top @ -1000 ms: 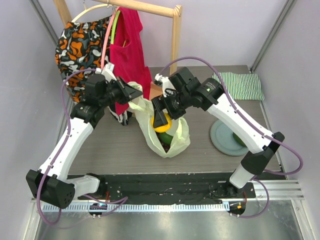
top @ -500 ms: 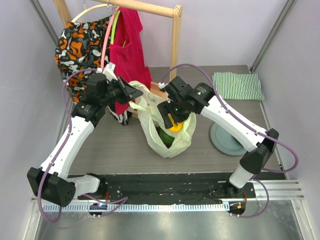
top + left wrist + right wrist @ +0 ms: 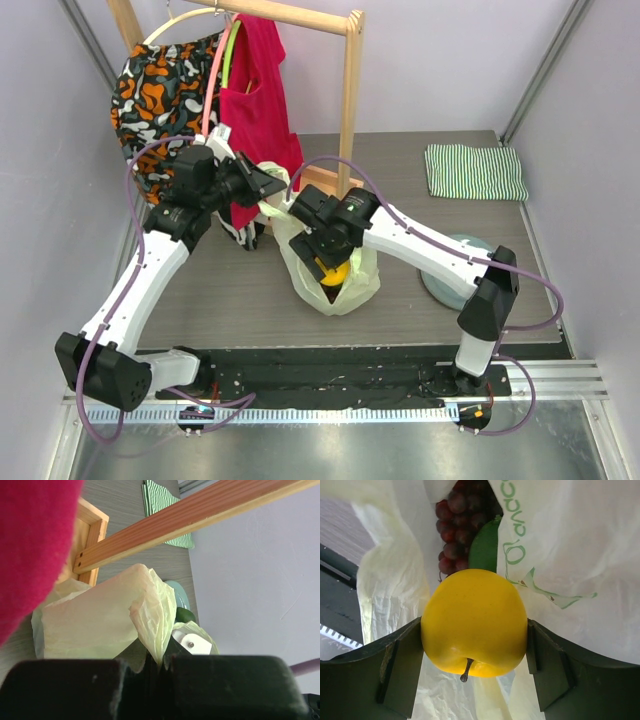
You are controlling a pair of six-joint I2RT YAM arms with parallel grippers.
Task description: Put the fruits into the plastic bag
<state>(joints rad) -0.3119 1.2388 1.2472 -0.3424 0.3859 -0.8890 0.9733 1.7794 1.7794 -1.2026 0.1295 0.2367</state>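
Note:
The pale-green plastic bag [image 3: 355, 290] stands mid-table with its mouth held up. My left gripper [image 3: 268, 195] is shut on the bag's upper edge [image 3: 152, 630], pinching the film between its jaws [image 3: 156, 667]. My right gripper [image 3: 474, 630] reaches down into the bag's mouth, shut on a round yellow fruit [image 3: 474, 620] with a short stem. That fruit [image 3: 335, 270] shows through the bag from above. Below it inside the bag lie a dark red grape bunch [image 3: 457, 525] and a green avocado [image 3: 485, 547]. Another green fruit [image 3: 185, 615] lies at the plate.
A round grey plate [image 3: 437, 285] lies right of the bag, partly under the right arm. A striped folded cloth [image 3: 475, 172] sits at the back right. A wooden rack [image 3: 350, 110] with a red garment [image 3: 255, 90] stands just behind the bag.
My right gripper has moved down with the yellow fruit, from above the bag's mouth into it. The left gripper has kept its hold on the bag.

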